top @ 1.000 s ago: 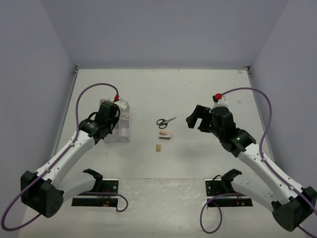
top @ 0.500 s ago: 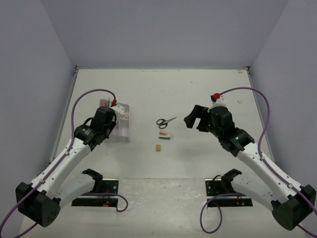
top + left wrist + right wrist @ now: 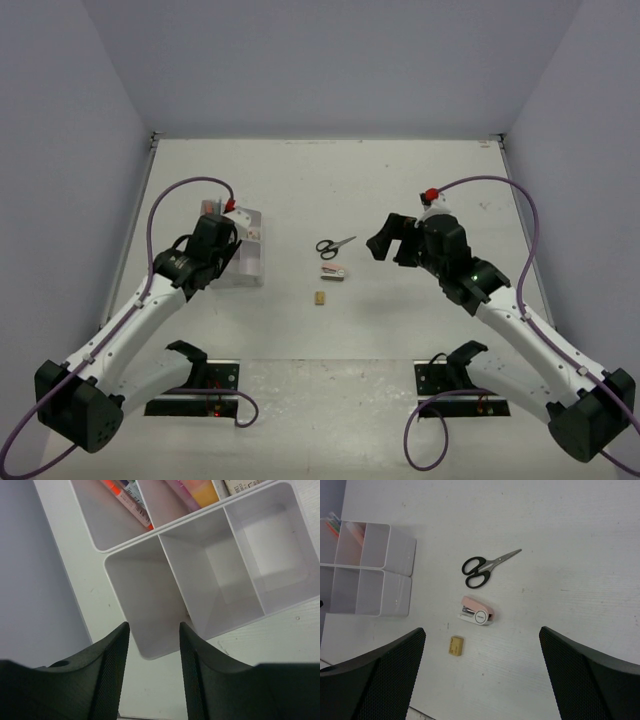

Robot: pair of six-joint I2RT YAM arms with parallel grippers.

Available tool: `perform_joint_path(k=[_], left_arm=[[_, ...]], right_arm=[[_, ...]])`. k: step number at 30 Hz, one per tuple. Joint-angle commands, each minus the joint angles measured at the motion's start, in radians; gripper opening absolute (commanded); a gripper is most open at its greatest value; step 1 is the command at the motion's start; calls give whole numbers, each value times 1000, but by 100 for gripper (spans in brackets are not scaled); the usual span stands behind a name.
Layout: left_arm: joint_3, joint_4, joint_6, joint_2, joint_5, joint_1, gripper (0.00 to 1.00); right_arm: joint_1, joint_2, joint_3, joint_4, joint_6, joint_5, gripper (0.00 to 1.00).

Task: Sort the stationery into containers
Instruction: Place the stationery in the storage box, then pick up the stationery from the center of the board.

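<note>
We logged the left gripper [image 3: 152, 627], parted and empty, tilted over the organiser box [image 3: 150, 605], which held markers [image 3: 132, 502]. The right gripper [image 3: 481, 630], spread wide and empty, hung to the right of scissors [image 3: 480, 569], a pink piece [image 3: 477, 616] and a tan eraser [image 3: 456, 645]. Print on a label [image 3: 244, 484] in the box was unreadable.

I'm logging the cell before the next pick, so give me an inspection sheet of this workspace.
Surface: white tabletop, faint specks.
Job's things: clear plastic divided organiser box, orange and pink markers in some compartments, three compartments empty; black-handled scissors, small pink stapler-like piece and small tan eraser lie loose, apart.
Clutter: nothing seen.
Grippers: left gripper open, empty, over the organiser; right gripper open, empty, to the right of the loose pieces.
Cables: purple cables loop off both arms, touching no item.
Surroundings: lilac-grey walls on three sides.
</note>
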Motion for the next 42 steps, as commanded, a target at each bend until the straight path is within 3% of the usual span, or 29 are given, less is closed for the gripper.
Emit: perform_joint_path(k=[1, 4, 6, 8, 13, 15, 16, 17, 19, 22, 24, 29, 30, 32, 42], left_arm=[[129, -24, -27, -37, 9, 6, 47], [234, -59, -104, -42, 68, 5, 71], [317, -51, -154, -44, 120, 6, 78], [364, -39, -254, -26, 210, 5, 100], [325, -10, -554, 57, 434, -7, 100], [243, 79, -630, 69, 371, -95, 100], [227, 100, -676, 83, 204, -256, 100], [221, 108, -696, 101, 125, -334, 100], [221, 118, -772, 172, 29, -444, 100], [188, 161, -847, 237, -49, -526, 100], [169, 194, -868, 279, -57, -546, 100], [83, 326, -927, 413, -40, -588, 85], [82, 346, -943, 467, -35, -598, 71], [89, 370, -957, 520, -29, -612, 61], [154, 381, -1025, 672, -48, -663, 56]], right_arm=[[-4, 25, 1, 45, -17, -25, 99], [-4, 30, 6, 40, -20, -16, 99], [-4, 31, 9, 37, -21, -13, 99], [-4, 32, 14, 32, -20, -5, 99], [-4, -11, 33, -44, -17, 79, 99], [-4, -37, 46, -80, -25, 132, 99], [-5, -44, 53, -101, -31, 154, 99], [-6, -47, 56, -110, -33, 169, 99], [-7, -61, 62, -135, -38, 185, 99], [-10, -88, 48, -152, -37, 201, 99], [-11, -105, 40, -153, -42, 210, 99], [-15, -106, 12, -148, -57, 242, 99], [-14, -103, 8, -142, -57, 244, 99], [-13, -101, -2, -130, -58, 251, 99], [-13, -117, -28, -114, -55, 259, 99]])
